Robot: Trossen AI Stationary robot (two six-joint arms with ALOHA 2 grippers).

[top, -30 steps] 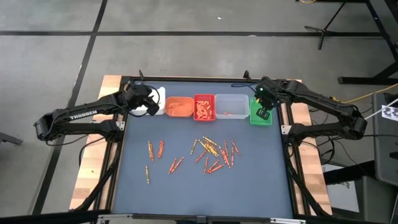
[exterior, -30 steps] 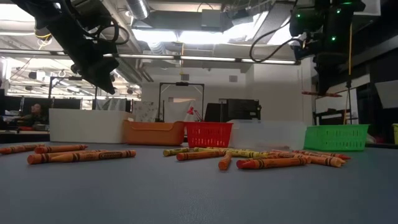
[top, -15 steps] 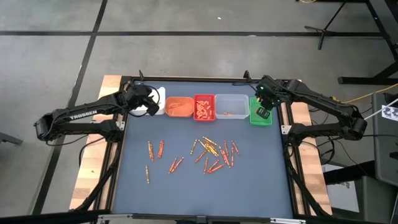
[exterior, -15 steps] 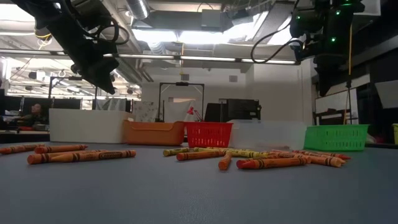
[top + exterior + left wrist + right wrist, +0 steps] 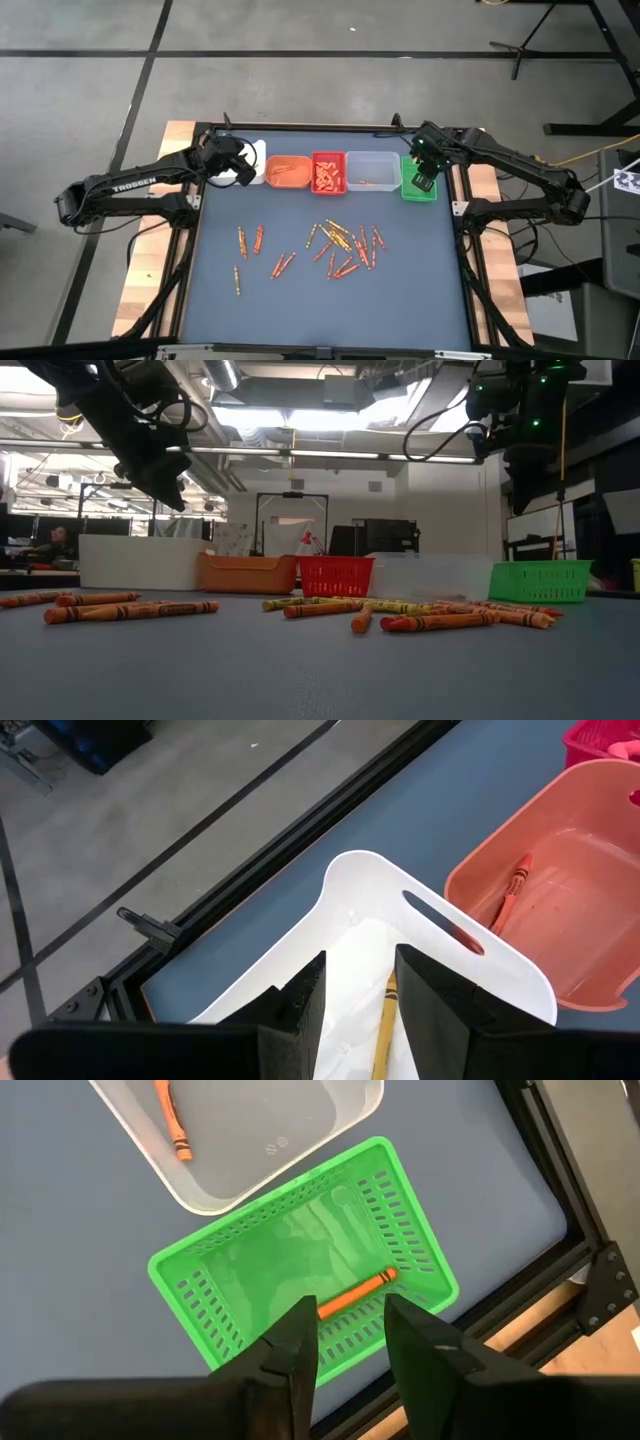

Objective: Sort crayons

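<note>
A dark table (image 5: 320,300) fills the middle of the overhead picture. Along its top edge runs a row of bins: white (image 5: 256,163), orange (image 5: 288,171), red (image 5: 328,172), clear (image 5: 372,170), green (image 5: 418,188). The left gripper (image 5: 240,170) hangs over the white bin, the right gripper (image 5: 423,182) over the green; each is slightly parted and empty. Loose crayons (image 5: 340,245) lie scattered at centre.
</note>
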